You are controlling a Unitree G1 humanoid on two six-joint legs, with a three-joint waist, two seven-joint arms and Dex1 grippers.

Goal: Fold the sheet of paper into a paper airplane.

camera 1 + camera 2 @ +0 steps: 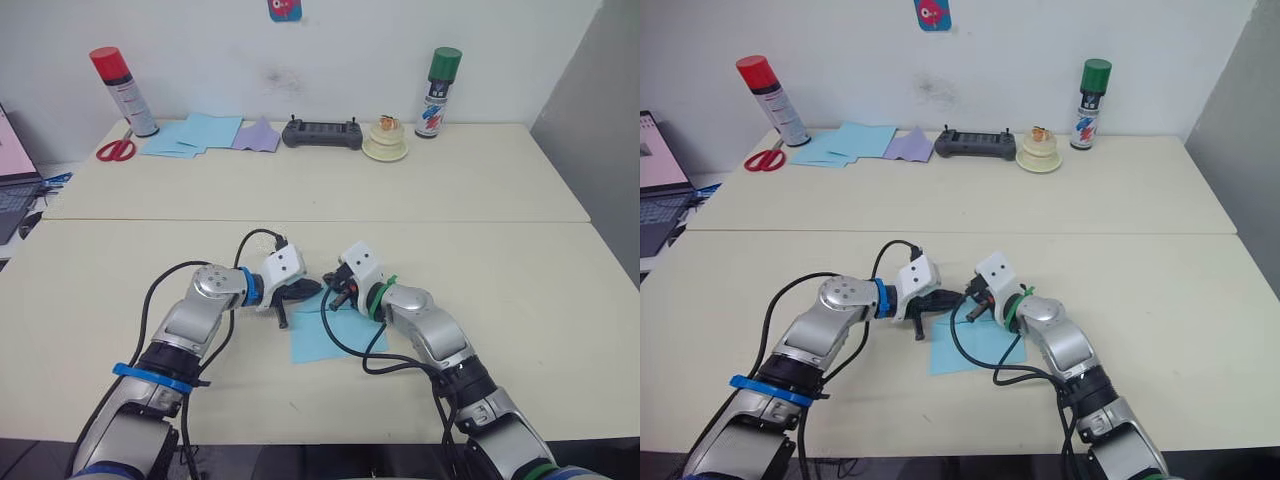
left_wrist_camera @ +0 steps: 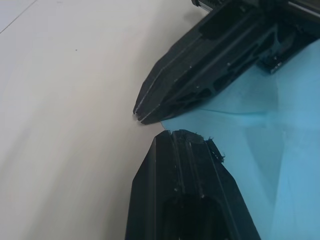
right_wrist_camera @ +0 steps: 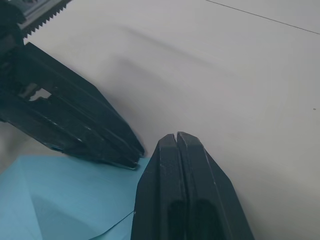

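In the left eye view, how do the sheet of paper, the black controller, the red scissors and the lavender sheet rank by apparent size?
1. sheet of paper, nearest the camera
2. black controller
3. lavender sheet, close to the controller, so unsure
4. red scissors

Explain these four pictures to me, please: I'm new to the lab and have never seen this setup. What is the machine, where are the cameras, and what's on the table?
It is a humanoid robot with two silver arms, each ending in a gripper of two black fingers. The two wide pictures come from a stereo camera on its head, looking down over the arms. The two close-ups come from cameras on the wrists, looking along the fingers.

On the cream table, in front of the robot, lies the light blue sheet of paper, with creases showing. The left gripper and the right gripper meet at its far edge; both look shut, and whether either pinches the paper I cannot tell.

Along the far edge stand a red-capped spray can, red-handled scissors, a pile of flat blue sheets, a lavender sheet, a dark handheld controller, a small cream dish and a green-capped spray can.
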